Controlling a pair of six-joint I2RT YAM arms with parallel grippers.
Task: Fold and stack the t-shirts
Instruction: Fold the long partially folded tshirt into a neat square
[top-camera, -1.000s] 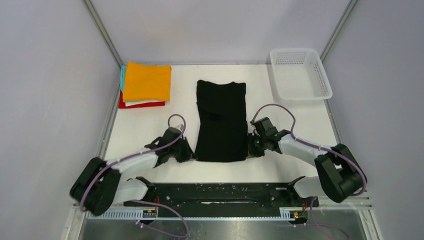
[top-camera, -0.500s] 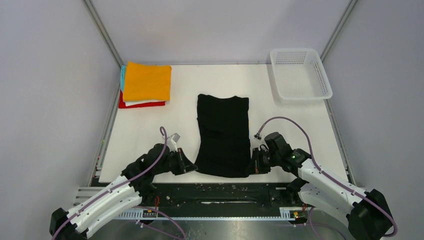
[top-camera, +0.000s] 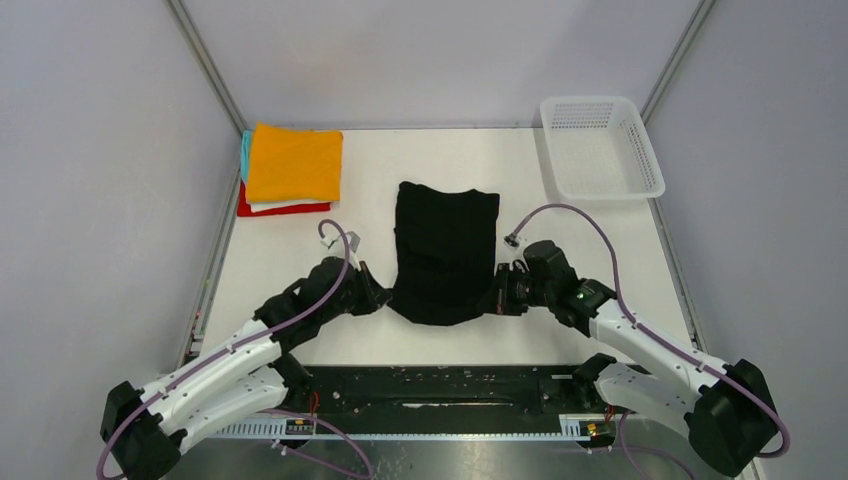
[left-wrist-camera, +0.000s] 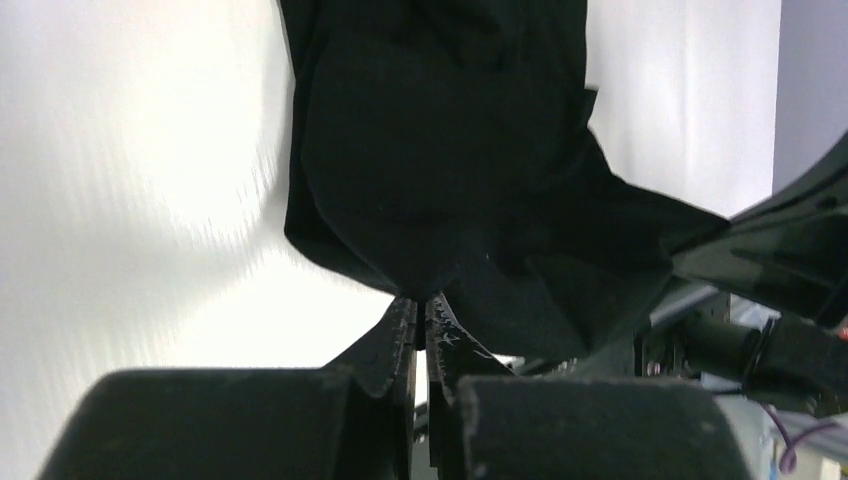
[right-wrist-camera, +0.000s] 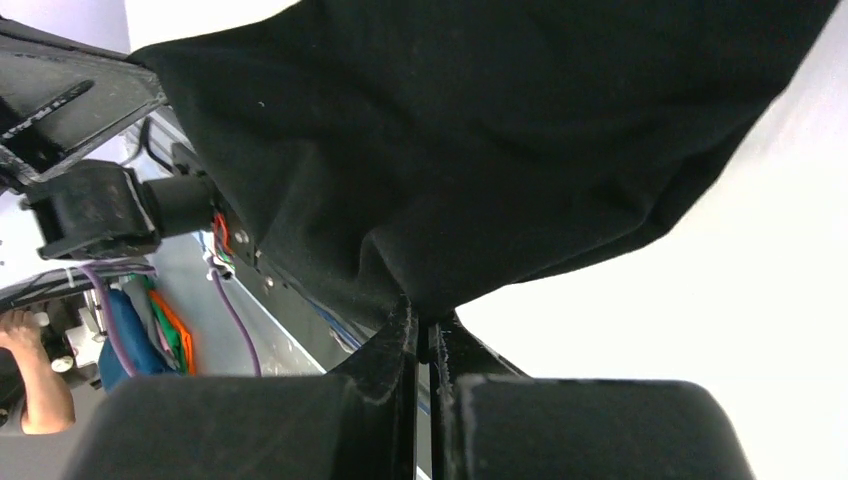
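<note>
"Black shirt, location?"
"Centre of frame, near hem lifted."
"Fingers?"
"Both clenched on a hem corner each: left gripper, right gripper. Folded stack upper left."

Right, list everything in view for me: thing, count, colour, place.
black shirt: one, black, table centre, near corners pinched by both claws
folded shirts: one stack, orange on top with white, red and teal edges showing, far left corner
basket: one, white mesh, far right corner
table: one, white
walls: three, grey, around the table
forearm: one, bare, off the table, low left in the right wrist view
left claw: black, shut on the black shirt's near left corner
right claw: black, shut on its near right corner
</note>
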